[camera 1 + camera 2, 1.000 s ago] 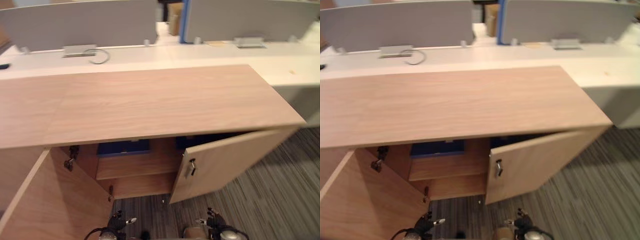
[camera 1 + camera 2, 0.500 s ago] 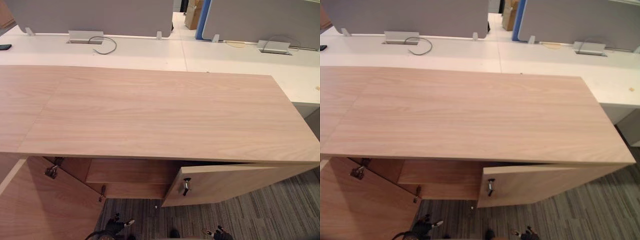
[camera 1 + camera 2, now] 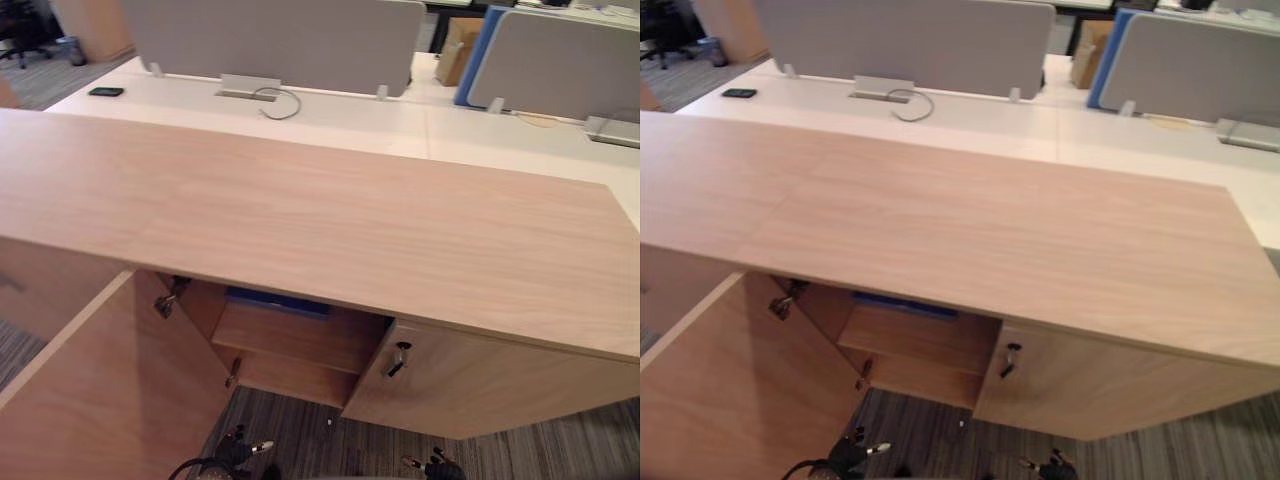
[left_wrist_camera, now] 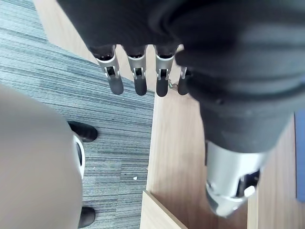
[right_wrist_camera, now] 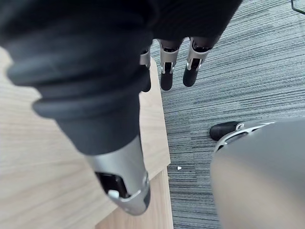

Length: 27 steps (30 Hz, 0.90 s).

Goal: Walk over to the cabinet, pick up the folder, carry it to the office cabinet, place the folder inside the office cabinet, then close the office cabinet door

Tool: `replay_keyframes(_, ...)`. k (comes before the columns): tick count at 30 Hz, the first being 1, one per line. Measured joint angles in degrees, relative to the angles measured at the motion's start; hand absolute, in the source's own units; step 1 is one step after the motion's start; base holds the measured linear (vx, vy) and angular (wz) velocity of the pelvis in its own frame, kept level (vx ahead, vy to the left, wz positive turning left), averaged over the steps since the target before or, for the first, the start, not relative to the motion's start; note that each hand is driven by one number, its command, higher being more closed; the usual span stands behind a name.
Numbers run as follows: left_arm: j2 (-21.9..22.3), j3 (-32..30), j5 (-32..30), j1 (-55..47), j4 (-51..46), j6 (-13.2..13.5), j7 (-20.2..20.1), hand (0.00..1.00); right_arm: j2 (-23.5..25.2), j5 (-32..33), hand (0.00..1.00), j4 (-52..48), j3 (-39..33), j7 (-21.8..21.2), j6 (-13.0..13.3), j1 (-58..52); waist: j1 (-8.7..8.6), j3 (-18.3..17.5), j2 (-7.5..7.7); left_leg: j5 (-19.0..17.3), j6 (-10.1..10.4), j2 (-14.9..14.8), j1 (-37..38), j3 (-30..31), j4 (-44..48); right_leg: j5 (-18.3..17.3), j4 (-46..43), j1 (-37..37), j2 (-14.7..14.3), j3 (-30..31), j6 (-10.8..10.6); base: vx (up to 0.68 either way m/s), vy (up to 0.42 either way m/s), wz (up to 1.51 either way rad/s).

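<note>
The wooden office cabinet (image 3: 330, 220) stands right before me. Its left door (image 3: 110, 390) hangs wide open, and its right door (image 3: 500, 385), with a small metal handle (image 3: 397, 358), is almost shut. A blue folder (image 3: 278, 301) lies flat on the shelf inside, partly hidden under the cabinet top. My left hand (image 3: 240, 450) hangs low over the carpet in front of the open door, its fingers (image 4: 138, 71) straight and empty. My right hand (image 3: 435, 465) hangs low before the right door, its fingers (image 5: 167, 67) also straight and empty.
Behind the cabinet run white desks (image 3: 400, 120) with grey partition screens (image 3: 280, 40). A black phone (image 3: 105, 92) and a looped cable (image 3: 280, 100) lie on them. A cardboard box (image 3: 455, 45) stands beyond. Striped grey carpet (image 3: 300, 430) lies in front.
The right door has swung from half open to almost shut. The camera has shifted, so the cabinet sits differently in view. Both hands stay low and empty.
</note>
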<state>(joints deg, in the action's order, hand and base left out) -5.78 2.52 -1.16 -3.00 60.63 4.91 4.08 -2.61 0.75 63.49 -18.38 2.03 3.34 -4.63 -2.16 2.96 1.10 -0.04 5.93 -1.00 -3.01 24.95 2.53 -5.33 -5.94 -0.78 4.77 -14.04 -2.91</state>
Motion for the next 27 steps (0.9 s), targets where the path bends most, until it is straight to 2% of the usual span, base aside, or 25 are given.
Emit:
replay_keyframes(2, 0.05, 0.04, 1.16, 0.58, -0.79, 0.00, 0.08, 0.00, -0.10, -0.66, 0.00, -0.51, 0.03, 0.30, 0.05, 0.20, 0.15, 1.90, -0.20, 1.70, 0.74, 0.53, -1.01, 2.72, -0.22, -1.12, -2.15, 0.06, 0.75, -3.66, 0.27, -0.12, -0.056, 0.92)
replay_keyframes(3, 0.04, 0.02, 1.80, 0.62, -1.39, -0.01, 0.14, 0.00, -0.25, -1.25, 0.00, -0.54, 0.02, 0.32, 0.05, 0.32, 0.10, 2.73, -0.35, 2.38, 0.33, 0.61, -1.43, 2.25, -0.43, -1.71, -3.17, 0.06, 1.27, -5.23, 0.26, -0.15, -0.040, 1.08)
replay_keyframes(4, 0.38, 0.01, 2.65, 0.77, -2.29, -0.04, 0.27, 0.00, -0.63, -2.01, 0.00, -0.63, -0.02, 0.47, 0.01, 0.45, -0.05, 3.54, -1.20, 1.86, -1.60, -0.85, -2.94, -3.65, -0.86, -2.14, -4.07, -0.06, 1.81, -8.26, 0.41, -0.16, -0.030, 1.29)
replay_keyframes(5, 0.73, -0.04, 3.64, 0.31, -3.51, -0.04, 0.46, 0.00, -0.76, -2.04, 0.00, -0.64, 0.04, 0.68, -0.28, 0.19, -0.08, 3.91, -1.02, 0.08, -3.89, -2.45, -3.20, -11.13, -3.08, -2.26, -3.78, -0.01, 2.81, -10.95, 0.57, -0.14, 0.007, 1.20)
replay_keyframes(6, 0.72, -0.11, 3.75, 0.40, -4.29, -0.03, 0.50, 0.00, -0.64, -2.11, 0.00, -0.68, 0.13, 0.71, -0.36, 0.25, -0.11, 4.26, 0.06, -0.14, -4.35, -2.62, -3.81, -16.03, -2.30, -2.28, -3.70, 0.05, 4.20, -12.14, 0.82, -0.09, 0.083, 1.17)
replay_keyframes(7, 0.97, 0.31, 3.92, 0.60, -5.82, -0.02, 0.44, 0.00, -1.05, -2.20, 0.00, -0.63, 0.39, 0.74, -0.50, 0.61, 0.04, 4.99, -0.11, -0.58, -5.03, -3.31, -6.88, -26.89, 4.36, -2.30, -5.02, 0.81, 6.72, -14.49, 0.76, -0.02, 0.141, 0.86)
replay_keyframes(8, 1.19, 1.15, 3.90, 0.15, -7.14, -0.01, 0.16, 0.00, -1.57, -2.20, 0.00, -0.64, 0.44, 0.74, -0.91, 0.93, 0.14, 4.99, -0.47, -0.54, -5.01, -3.77, -8.08, -31.86, 10.30, -2.36, -6.61, 1.91, 8.36, -15.23, 0.48, 0.01, 0.199, 0.81)
replay_keyframes(9, 1.54, 2.08, 3.75, -0.75, -8.29, 0.03, -0.21, 0.00, -2.24, -2.17, 0.00, -0.80, 0.43, 0.72, -1.04, 1.21, 0.12, 4.98, -1.56, 0.28, -5.02, -4.51, -7.85, -35.04, 14.90, -2.51, -8.07, 1.88, 9.16, -15.91, -0.02, 0.07, 0.195, 0.74)
replay_keyframes(10, 2.41, 3.11, 3.51, -1.49, -9.45, 0.02, -0.70, 0.00, -3.35, -2.15, 0.00, -0.72, 0.33, 0.72, -1.06, 1.92, -0.34, 4.98, -3.38, -0.43, -4.09, -4.32, -8.73, -36.51, 15.06, -3.90, -11.19, 3.27, 9.27, -16.33, -0.47, -0.01, 0.185, 0.95)
replay_keyframes(11, 2.49, 4.25, 3.25, -1.51, -9.94, 0.18, -1.11, 0.00, -3.67, -2.14, 0.00, -0.30, -0.34, 0.69, -1.45, 2.92, -0.24, 5.58, -4.78, 0.43, -4.35, -3.72, -9.73, -35.47, 12.27, -4.69, -10.85, 5.30, 7.63, -15.96, 0.59, -0.11, 0.082, 1.09)
replay_keyframes(12, 2.51, 4.68, 2.81, -1.42, -9.76, 0.20, -1.39, 0.00, -3.78, -2.09, 0.00, -0.21, -0.37, 0.67, -1.48, 3.01, -0.58, 5.12, -4.55, 2.99, -4.11, -2.38, -9.47, -33.16, 7.88, -3.78, -8.35, 5.42, 6.72, -16.00, 1.87, -0.14, 0.060, 1.33)
replay_keyframes(13, 2.12, 5.07, 1.26, -0.26, -9.52, -0.31, -2.17, 0.00, -3.28, -2.00, 0.00, 0.25, -1.26, 0.76, -1.43, 3.42, -1.07, 6.04, -3.39, -1.19, -6.52, -3.18, -9.74, -37.51, 13.19, -0.86, -6.11, 4.87, 9.12, -20.11, 0.47, -0.06, 0.040, 1.09)
replay_keyframes(14, 1.96, 5.23, 0.51, -0.03, -9.48, -0.32, -2.57, 0.00, -3.06, -1.95, 0.00, 0.17, -2.07, 0.80, -1.51, 3.45, -0.82, 6.32, -3.12, -4.19, -6.04, -4.95, -9.92, -41.29, 19.45, -0.59, -7.09, 4.69, 10.17, -20.93, 0.27, 0.04, 0.078, 1.21)
replay_keyframes(15, 2.18, 5.53, -0.53, -0.23, -9.41, -0.39, -3.01, 0.00, -2.89, -1.93, 0.00, -0.26, -2.99, 0.85, -1.83, 2.95, -1.13, 6.43, -3.09, -5.29, -5.91, -9.21, -8.48, -47.85, 25.01, -0.53, -9.88, 4.66, 12.15, -23.62, 0.31, 0.04, 0.141, 1.23)
replay_keyframes(16, 3.50, 6.16, -0.87, -0.65, -9.85, -0.42, -3.36, 0.00, -3.33, -1.80, 0.00, -0.78, -4.45, 0.86, -2.03, 2.08, -1.69, 6.52, -3.38, -2.66, -6.86, -7.86, -7.48, -51.48, 23.44, -0.87, -14.38, 4.73, 15.48, -26.63, 0.11, 0.03, 0.156, 1.36)
replay_keyframes(17, 3.77, 6.36, -0.82, -0.71, -10.30, -0.44, -3.38, 0.00, -3.42, -1.78, 0.00, -0.82, -4.89, 0.78, -1.91, 1.79, -1.83, 6.56, -3.56, -1.91, -7.70, -6.88, -7.31, -51.51, 22.02, -1.77, -15.47, 5.38, 16.21, -27.18, -0.84, -0.10, 0.138, 1.39)
replay_keyframes(18, 3.74, 6.42, -0.78, -1.30, -11.06, -0.29, -3.39, 0.00, -3.45, -1.88, 0.00, -0.82, -5.03, 0.75, -2.10, 1.73, -1.72, 6.14, -3.75, -0.47, -6.87, -3.94, -6.39, -49.53, 16.04, -1.95, -14.00, 5.96, 15.70, -27.70, -1.02, -0.17, 0.020, 1.21)
replay_keyframes(19, 3.50, 6.81, -0.66, -1.25, -11.04, -0.19, -3.37, 0.00, -3.46, -1.87, 0.00, -0.76, -5.05, 0.76, -2.10, 1.62, -1.98, 5.88, -3.31, 0.75, -5.95, -1.18, -5.34, -47.23, 10.54, -2.26, -12.81, 5.51, 16.86, -30.42, -0.76, -0.18, 0.019, 1.07)
replay_keyframes(20, 3.83, 7.27, -0.52, -1.32, -10.97, -0.44, -3.37, 0.00, -3.97, -1.86, 0.00, -0.59, -5.00, 0.78, -2.10, 1.92, -1.77, 6.03, -3.74, 0.23, -5.31, -0.62, -4.67, -46.32, 7.69, -1.95, -13.26, 6.04, 17.63, -31.85, -0.43, -0.09, 0.070, 0.89)
replay_keyframes(21, 3.93, 8.05, -0.45, -1.27, -10.29, -0.51, -3.39, 0.00, -4.18, -1.83, 0.00, -0.79, -5.16, 0.92, -2.03, 2.80, -1.92, 6.54, -5.12, -2.69, -5.42, -1.63, -4.02, -47.12, 7.24, -1.90, -15.00, 7.15, 18.64, -33.16, -0.40, 0.00, 0.084, 0.64)
replay_keyframes(22, 4.36, 8.45, -0.29, -1.34, -9.70, -0.56, -3.50, 0.00, -4.89, -1.42, 0.00, -1.27, -5.92, 0.90, -1.95, 3.07, -2.09, 6.46, -6.88, -2.66, -3.94, -2.98, -2.04, -46.13, 2.57, -1.85, -16.88, 8.44, 19.14, -34.16, -0.56, 0.04, 0.084, 0.56)
replay_keyframes(24, 4.15, 8.62, -0.35, -0.22, -8.10, -0.59, -3.85, 0.00, -5.03, -1.52, 0.00, -1.41, -7.04, 1.19, -2.12, 4.38, -1.84, 7.52, -6.64, -0.23, -4.28, -0.40, -1.12, -45.44, -2.22, -0.62, -16.82, 9.45, 20.42, -33.80, -0.67, -0.02, 0.136, 0.25)
replay_keyframes(27, 3.11, 8.52, -1.49, -0.09, -7.68, -0.57, -4.20, 0.00, -4.51, -1.68, 0.00, -1.72, -6.69, 2.08, -2.13, 4.51, -1.81, 7.81, -6.57, -0.03, -4.65, 0.72, -0.58, -45.33, -2.53, 2.44, -13.77, 8.20, 20.23, -33.78, -1.22, -0.05, 0.122, -0.02)
